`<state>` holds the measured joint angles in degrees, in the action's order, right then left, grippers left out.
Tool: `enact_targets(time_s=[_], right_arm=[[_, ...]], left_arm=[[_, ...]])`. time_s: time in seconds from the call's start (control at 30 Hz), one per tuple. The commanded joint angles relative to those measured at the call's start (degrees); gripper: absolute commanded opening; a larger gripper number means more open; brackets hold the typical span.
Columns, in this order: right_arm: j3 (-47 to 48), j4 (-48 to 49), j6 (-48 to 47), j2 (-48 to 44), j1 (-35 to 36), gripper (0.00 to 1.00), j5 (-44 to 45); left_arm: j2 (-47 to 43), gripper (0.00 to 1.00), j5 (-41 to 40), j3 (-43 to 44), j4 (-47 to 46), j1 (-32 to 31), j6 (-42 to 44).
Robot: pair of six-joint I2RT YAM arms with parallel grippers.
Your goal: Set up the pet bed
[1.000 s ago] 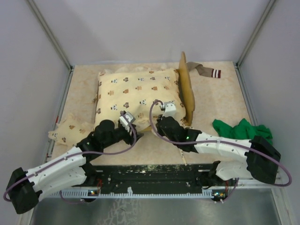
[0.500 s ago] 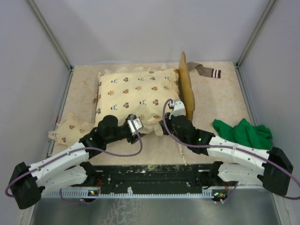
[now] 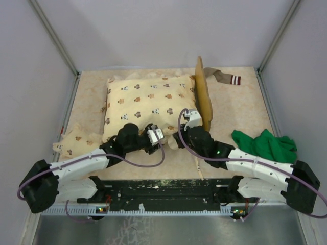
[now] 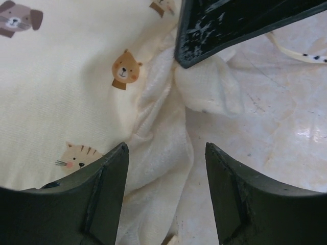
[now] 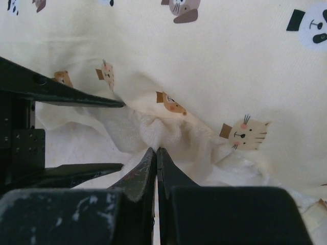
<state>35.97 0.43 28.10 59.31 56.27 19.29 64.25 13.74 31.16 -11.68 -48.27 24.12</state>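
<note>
The pet bed shows only its wavy light-wood headboard (image 3: pixel 203 98), standing on edge; the cream animal-print quilt (image 3: pixel 145 102) covers the rest. My right gripper (image 3: pixel 176 141) is shut, its tips (image 5: pixel 156 149) pinching the fleecy white underside of the quilt (image 5: pixel 204 61) at its near right corner. My left gripper (image 3: pixel 160 136) is open just left of that corner. In the left wrist view the left gripper (image 4: pixel 166 149) straddles the hanging white fold (image 4: pixel 163 153) without touching it, and a right finger (image 4: pixel 230 23) shows at the top.
A small cream print pillow (image 3: pixel 76 140) lies at the table's left edge. A green cloth (image 3: pixel 265 144) sits at the right. A brown strap with striped end (image 3: pixel 225 77) lies behind the headboard. Grey walls enclose the beige table (image 3: pixel 240 109).
My left gripper has moved right along the quilt's near edge to the corner held by the right gripper. The right arm shifted slightly right early on, then stayed still.
</note>
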Motion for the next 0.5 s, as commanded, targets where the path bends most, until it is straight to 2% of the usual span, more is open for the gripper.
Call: enact_targets(time_s=[0.0,0.13,0.2,0.27,0.33,0.4,0.47], right_arm=[[-1.1,2.8,-0.1,-2.4,-0.8,0.00,-1.0],[-2.0,2.9,0.4,-3.6,-1.5,0.00,-0.9],[-2.7,3.4,0.7,-4.3,-1.6,0.00,-0.8],[-3.3,3.9,0.7,-4.7,-1.7,0.00,-0.8],[-3.7,4.2,0.7,-4.8,-2.2,0.00,-1.0],[-3.9,4.1,0.4,-4.6,-2.7,0.00,-1.4],[-4.2,3.6,-0.7,-4.8,-3.3,0.00,-1.5]], left_arm=[[3.1,0.67,-6.6,-2.7,-8.6,-0.6,-1.5],[4.1,0.68,-10.9,-5.5,-15.3,-1.4,-2.9],[4.9,0.64,-12.6,-5.7,-16.5,-1.8,-3.4],[6.0,0.52,-14.4,-5.4,-16.8,-2.6,-2.9],[6.2,0.27,-16.2,-5.0,-15.7,-3.1,-2.3],[4.5,0.04,-16.7,-3.3,-9.0,-3.3,-3.5],[2.2,0.00,-14.9,-1.3,0.6,-3.3,-6.1]])
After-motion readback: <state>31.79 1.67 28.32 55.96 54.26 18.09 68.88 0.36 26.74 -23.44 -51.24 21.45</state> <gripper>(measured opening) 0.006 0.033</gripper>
